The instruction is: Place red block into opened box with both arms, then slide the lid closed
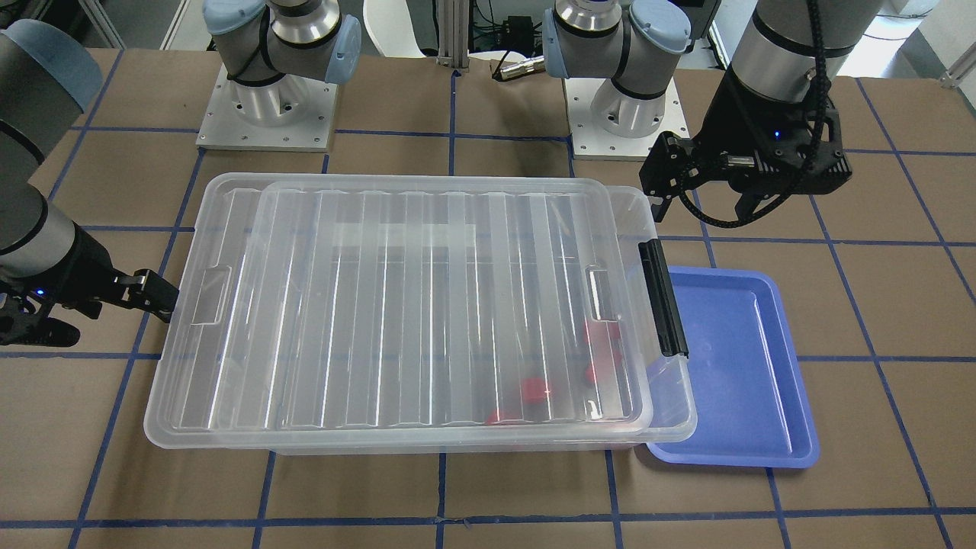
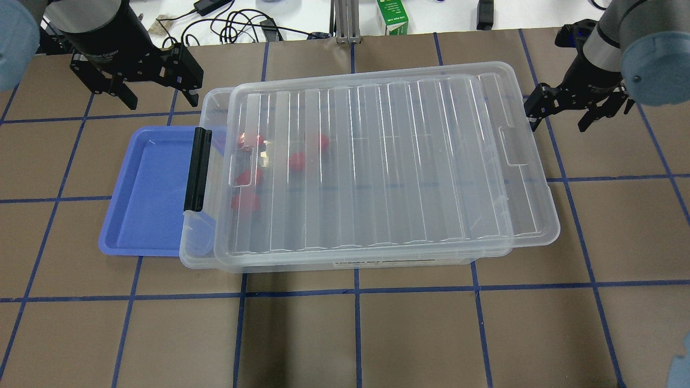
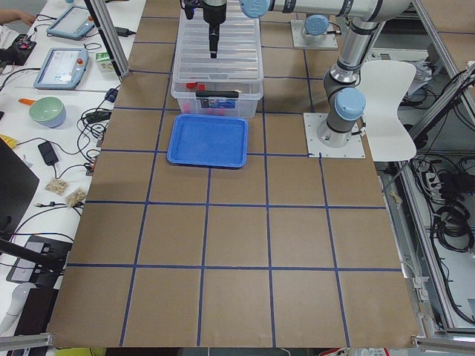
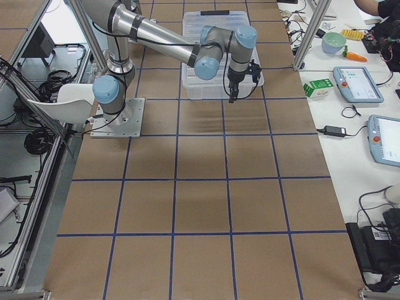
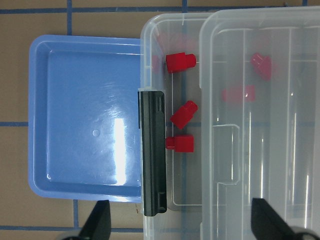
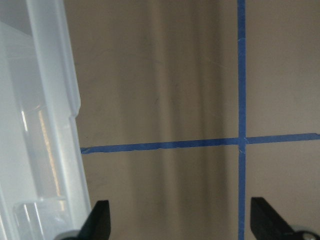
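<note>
Where the overhead view gives only red smears through the ribbed lid (image 2: 366,161), the left wrist view is plainer. A red block (image 5: 184,113) lies on the floor of the box (image 5: 146,55), in the uncovered strip just inside the black bar (image 5: 152,150), with another on each side of it along the bar.

The lid rests on the box but sits shifted toward the robot's right, overhanging that short end and leaving the bar end open. The left gripper (image 2: 160,97) hangs high above the bar end, jaws spread wide and empty. The right gripper (image 2: 560,116) hangs just beside the lid's overhanging end, jaws likewise wide apart. Its wrist view shows only bare table (image 2: 356,334) and blue tape lines between them, with the lid's edge at the left.

A blue tray (image 2: 145,188) lies against the bar end, its edge overlapped by the box's rim in the overhead view. Beneath the lid, further red shapes are blurred, so their number is uncertain. In both side views the box is far and small, and in the right one the near arm hides part of it.
</note>
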`<state>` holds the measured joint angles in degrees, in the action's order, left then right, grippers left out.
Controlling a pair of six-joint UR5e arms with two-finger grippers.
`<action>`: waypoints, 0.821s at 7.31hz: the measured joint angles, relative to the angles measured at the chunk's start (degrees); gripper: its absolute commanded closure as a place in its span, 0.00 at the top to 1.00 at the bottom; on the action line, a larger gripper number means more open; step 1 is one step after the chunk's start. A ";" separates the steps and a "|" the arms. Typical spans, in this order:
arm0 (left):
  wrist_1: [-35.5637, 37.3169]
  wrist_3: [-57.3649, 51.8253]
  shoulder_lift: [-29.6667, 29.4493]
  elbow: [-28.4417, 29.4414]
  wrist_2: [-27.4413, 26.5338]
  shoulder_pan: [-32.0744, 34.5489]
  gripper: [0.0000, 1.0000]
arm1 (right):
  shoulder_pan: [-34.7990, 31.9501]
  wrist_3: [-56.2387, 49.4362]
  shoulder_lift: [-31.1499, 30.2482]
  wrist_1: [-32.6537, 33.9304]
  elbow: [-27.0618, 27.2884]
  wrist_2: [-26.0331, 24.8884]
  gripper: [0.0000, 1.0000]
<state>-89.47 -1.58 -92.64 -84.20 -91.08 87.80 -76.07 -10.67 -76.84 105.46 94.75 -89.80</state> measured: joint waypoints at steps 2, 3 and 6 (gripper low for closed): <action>-0.02 -0.02 -0.01 0.16 -0.25 0.00 1.00 | -2.67 1.74 0.04 0.22 -0.06 0.00 1.00; -0.04 -0.06 -0.02 0.30 -0.65 0.00 1.00 | -3.61 2.34 0.11 0.26 -0.07 -0.01 1.00; 0.00 -0.01 0.12 -0.02 -1.09 0.21 1.00 | -3.89 2.03 0.13 0.65 -1.23 -0.22 1.00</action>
<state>-89.48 -1.59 -92.52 -84.22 -92.17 88.01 -79.96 -8.65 -76.71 106.10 93.52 -90.02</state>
